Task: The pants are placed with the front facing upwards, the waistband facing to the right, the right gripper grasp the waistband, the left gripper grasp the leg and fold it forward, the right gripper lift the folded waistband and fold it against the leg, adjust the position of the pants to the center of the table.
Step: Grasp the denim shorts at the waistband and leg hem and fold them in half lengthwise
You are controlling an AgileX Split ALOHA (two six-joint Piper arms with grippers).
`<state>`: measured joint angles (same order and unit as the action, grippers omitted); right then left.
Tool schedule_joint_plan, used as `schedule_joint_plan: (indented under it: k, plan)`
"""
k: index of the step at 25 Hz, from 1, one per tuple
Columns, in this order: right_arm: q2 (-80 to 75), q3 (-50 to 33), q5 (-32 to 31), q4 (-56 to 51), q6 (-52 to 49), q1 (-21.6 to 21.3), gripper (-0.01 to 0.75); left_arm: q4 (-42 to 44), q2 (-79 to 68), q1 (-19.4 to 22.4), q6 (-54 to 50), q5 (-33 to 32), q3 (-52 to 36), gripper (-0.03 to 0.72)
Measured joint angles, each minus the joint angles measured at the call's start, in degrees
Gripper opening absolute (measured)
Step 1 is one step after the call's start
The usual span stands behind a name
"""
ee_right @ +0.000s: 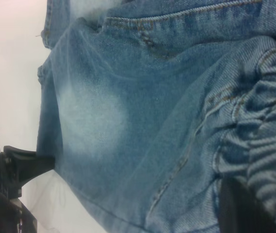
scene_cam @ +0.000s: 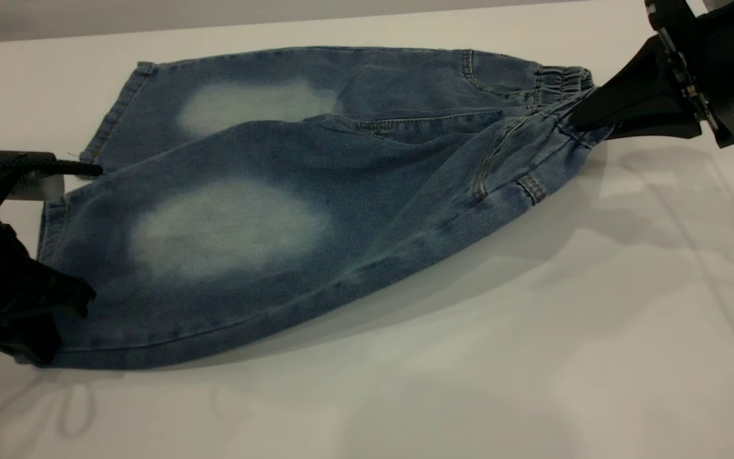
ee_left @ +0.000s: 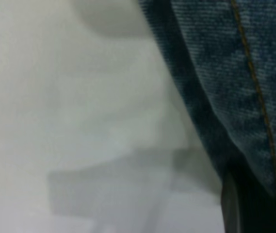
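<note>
Both my grippers grip the pants (scene_cam: 265, 210): right gripper (scene_cam: 580, 118) pinched on the waistband (scene_cam: 561, 80), left gripper (scene_cam: 64, 299) clamped on the near leg's hem, still down at the table (scene_cam: 532, 331). Only my right wrist view shows puckered elastic (ee_right: 268, 160) against my fingers; my left shows hem stitching (ee_left: 254, 82).

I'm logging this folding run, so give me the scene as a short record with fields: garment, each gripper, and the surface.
garment: blue denim pants, near leg's hem end still on the table, far leg lying flat
waistband: at the right end, bunched
right gripper: shut on the waistband's near part, holding it up
left gripper: at the near leg's hem, shut on it
surface: white table
</note>
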<state>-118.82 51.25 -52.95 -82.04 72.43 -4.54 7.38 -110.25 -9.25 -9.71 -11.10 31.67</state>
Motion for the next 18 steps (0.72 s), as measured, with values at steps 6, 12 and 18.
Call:
schedule_joint_plan:
  k: [6, 12, 18]
  plan:
    - [0.0, 0.0, 0.0, 0.02, 0.05, 0.0, 0.037, -0.07, 0.99, 0.0, 0.0, -3.96, 0.0, 0.056]
    - [0.0, 0.0, -0.1, 0.02, 0.05, 0.0, 0.037, -0.43, 6.63, 0.0, 0.06, -7.82, -0.05, 0.056]
    - [0.0, 0.0, -0.09, 0.07, 0.05, 0.0, 0.037, -3.39, 15.46, 0.0, 2.33, -10.54, -0.05, 0.056]
